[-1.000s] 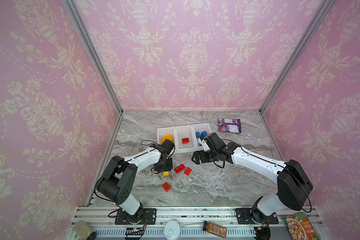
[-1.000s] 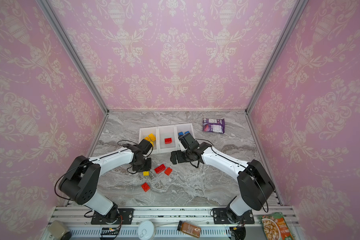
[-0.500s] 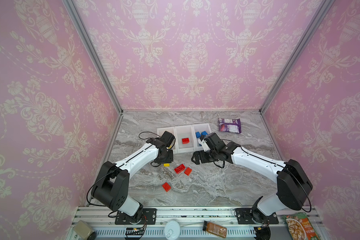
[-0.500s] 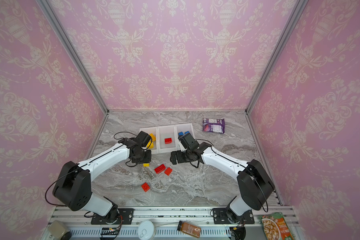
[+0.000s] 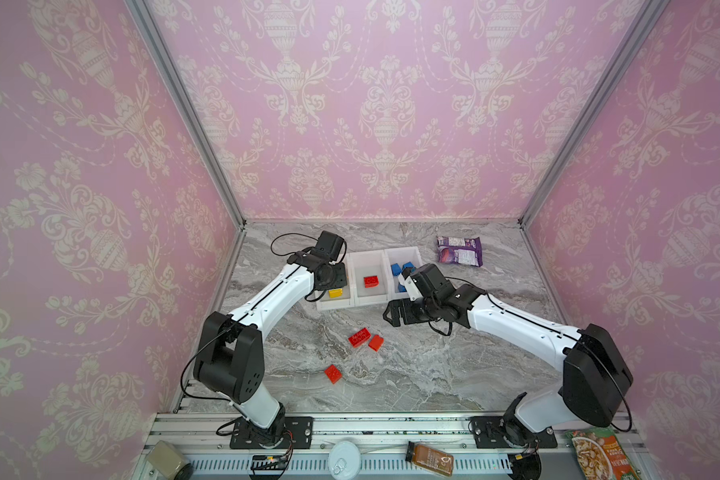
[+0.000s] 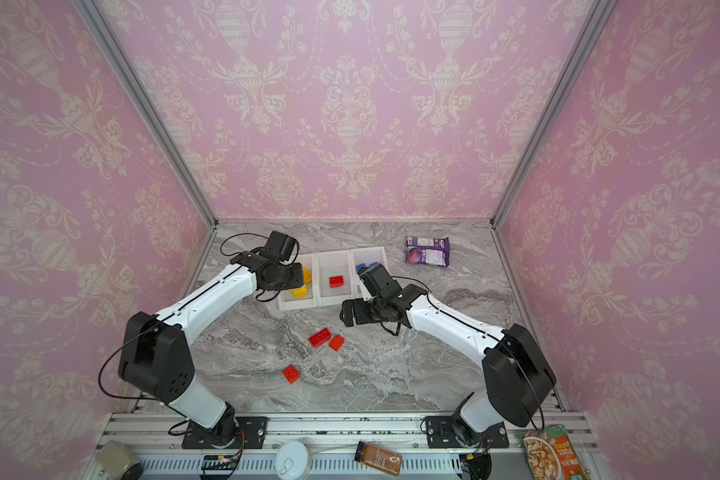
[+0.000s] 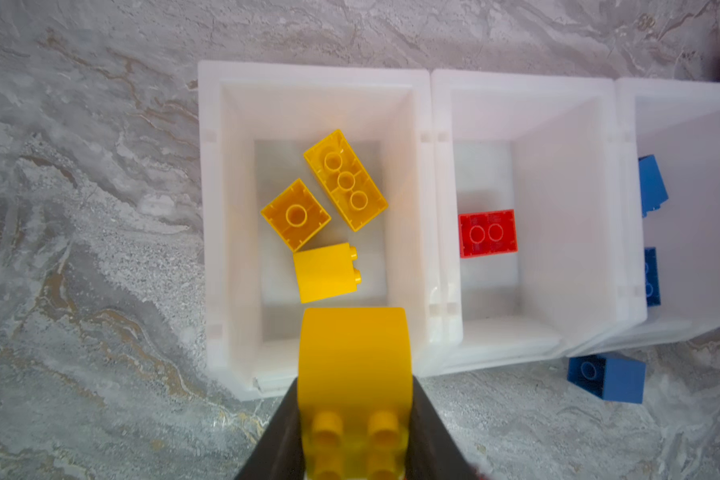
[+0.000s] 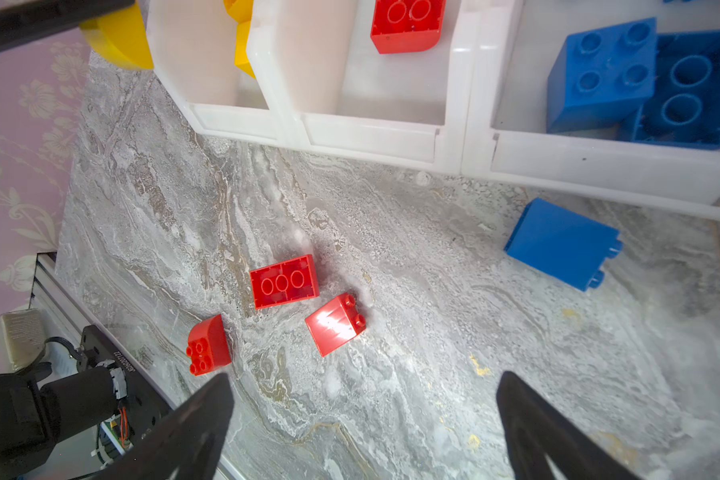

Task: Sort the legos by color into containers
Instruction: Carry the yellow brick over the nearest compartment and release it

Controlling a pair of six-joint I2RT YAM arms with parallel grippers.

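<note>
Three white containers (image 5: 337,305) stand in a row at the back of the table. My left gripper (image 7: 355,380) is shut on a yellow lego (image 7: 354,353) and hangs over the front of the left container (image 7: 211,187), which holds three yellow legos (image 7: 345,178). A single red lego (image 7: 487,232) lies in the middle container, and blue legos (image 8: 601,70) are in the right one. Three red legos (image 5: 359,336) lie loose on the table. A blue lego (image 8: 560,243) lies just in front of the right container. My right gripper (image 8: 362,377) is open and empty above the table, near the red legos.
A purple snack packet (image 5: 460,251) lies at the back right. On the front rail lie a jar (image 5: 167,461), a can lid (image 5: 344,461), a bottle (image 5: 431,459) and a food pouch (image 5: 599,455). Pink walls close in the table on three sides.
My left gripper has carried the yellow lego from the table beside the red legos back over the left container. The right arm has not moved.
</note>
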